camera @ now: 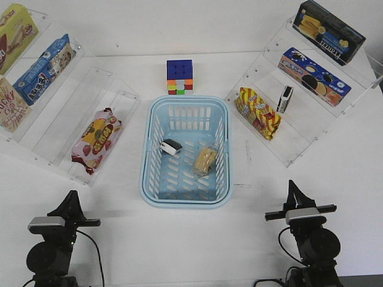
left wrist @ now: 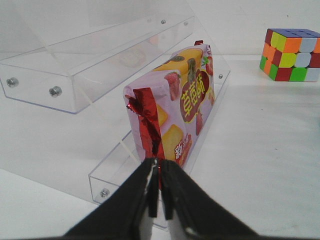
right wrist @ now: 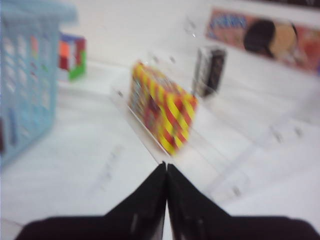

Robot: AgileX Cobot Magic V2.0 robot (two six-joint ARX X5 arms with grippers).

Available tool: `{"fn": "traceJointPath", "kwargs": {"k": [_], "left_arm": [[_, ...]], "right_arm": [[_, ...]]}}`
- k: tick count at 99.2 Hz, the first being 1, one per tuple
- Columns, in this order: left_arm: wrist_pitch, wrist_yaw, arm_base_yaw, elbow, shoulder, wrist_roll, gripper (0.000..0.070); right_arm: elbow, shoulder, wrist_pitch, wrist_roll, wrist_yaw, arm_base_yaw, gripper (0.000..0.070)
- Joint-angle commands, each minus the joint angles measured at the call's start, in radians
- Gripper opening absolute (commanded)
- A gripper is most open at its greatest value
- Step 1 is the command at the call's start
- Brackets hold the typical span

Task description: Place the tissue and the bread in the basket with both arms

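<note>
Both black pointed grippers, left (left wrist: 159,192) and right (right wrist: 166,192), have their fingers pressed together on nothing, parked low near the table's front edge, well apart from the light-blue slotted plastic basket (camera: 151,179). Inside it lie the small black-and-white tissue pack (camera: 172,146) and the pale-yellow wrapped bread (camera: 204,160). The right wrist view is blurred, but the task looks finished; nothing more seems needed.

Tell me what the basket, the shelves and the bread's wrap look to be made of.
Basket: moulded light-blue plastic, matte, judging by its slotted walls and rounded rim. Left shelves and right shelves: clear rigid sheet, probably acrylic, see-through, joined by metal screws. Bread: its wrap looks like thin clear film, slightly glossy; too small to be sure.
</note>
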Motion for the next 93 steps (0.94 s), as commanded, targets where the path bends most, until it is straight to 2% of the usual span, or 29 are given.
{"fn": "traceJointPath", "kwargs": {"k": [1, 12, 21, 93], "left_arm": [[0.010, -0.002, -0.001, -0.020, -0.002, -0.005, 0.0001], [0.010, -0.002, -0.001, -0.020, -0.002, -0.005, 0.0001], [0.011, -0.002, -0.001, -0.020, -0.002, -0.005, 0.0001], [0.011, -0.002, -0.001, -0.019, -0.002, -0.005, 0.0001]], "right_arm": [[-0.022, -0.052, -0.014, -0.011, -0.001, -0.021, 0.0001], [-0.047, -0.089, -0.092, 0.030, 0.000, -0.054, 0.0001], [-0.047, -0.085, -0.090, 0.062, 0.000, -0.066, 0.0001], [-0.047, -0.084, -0.070, 0.062, -0.001, -0.069, 0.0001]]}}
